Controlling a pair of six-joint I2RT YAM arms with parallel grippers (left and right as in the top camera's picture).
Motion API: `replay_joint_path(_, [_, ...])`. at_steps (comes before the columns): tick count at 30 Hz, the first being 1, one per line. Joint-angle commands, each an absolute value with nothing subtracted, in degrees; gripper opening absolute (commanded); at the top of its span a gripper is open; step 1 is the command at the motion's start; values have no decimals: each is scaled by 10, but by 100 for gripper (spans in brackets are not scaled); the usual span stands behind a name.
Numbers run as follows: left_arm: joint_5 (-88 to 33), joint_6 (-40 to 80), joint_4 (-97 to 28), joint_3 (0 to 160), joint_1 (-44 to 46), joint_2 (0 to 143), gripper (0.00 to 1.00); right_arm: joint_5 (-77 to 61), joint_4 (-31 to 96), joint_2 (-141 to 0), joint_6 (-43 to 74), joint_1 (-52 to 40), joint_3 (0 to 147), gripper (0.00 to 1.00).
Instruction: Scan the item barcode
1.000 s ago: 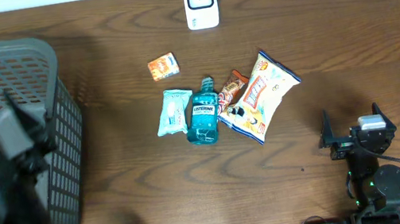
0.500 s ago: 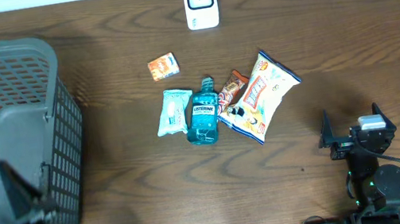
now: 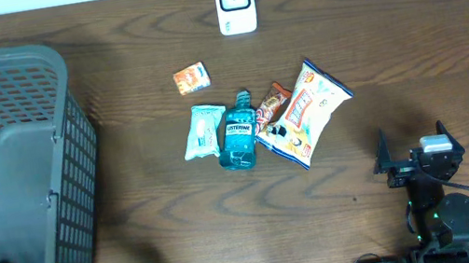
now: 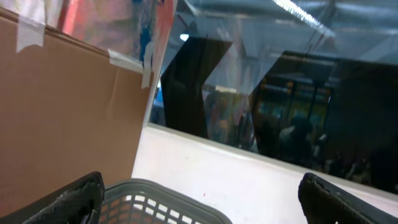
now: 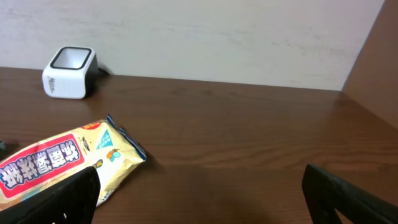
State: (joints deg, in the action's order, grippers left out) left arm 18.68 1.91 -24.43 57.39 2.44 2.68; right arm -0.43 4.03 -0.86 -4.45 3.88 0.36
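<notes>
A white barcode scanner (image 3: 235,2) stands at the table's far edge; the right wrist view shows the scanner (image 5: 69,73) at far left. The items lie mid-table: an orange box (image 3: 191,78), a pale teal packet (image 3: 204,131), a blue mouthwash bottle (image 3: 237,136), a brown snack bar (image 3: 270,105) and a yellow chip bag (image 3: 307,111). No barcode can be made out. My right gripper (image 3: 412,143) rests open near the front right, with the chip bag (image 5: 62,162) ahead to its left. My left gripper (image 4: 199,202) is open and empty, high at the front left corner.
A large grey mesh basket (image 3: 17,71) fills the table's left side; the left wrist view shows the basket's rim (image 4: 161,190) just below the fingers. Cardboard and a white wall stand behind it. Bare brown tabletop lies between the right gripper and the items.
My left arm has drawn back from over the basket toward the front left corner, mostly leaving the overhead view. The right arm and the items have not moved.
</notes>
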Motion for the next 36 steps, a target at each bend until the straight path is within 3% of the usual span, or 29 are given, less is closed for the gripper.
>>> replay_joint_path(1, [181,31,-245,572,21,1,99,-3,43,-8,-50,34,3,99])
replay_joint_path(11, [170,31,-234,578,11,2,99,-3,43,-8,-50,34,3,99])
replay_joint_path(23, [170,32,37,577,11,31,99,-3,43,-8,-50,34,3,99])
replay_joint_path(36, [172,93,72,577,11,40,99,-3,43,-8,-50,34,3,99])
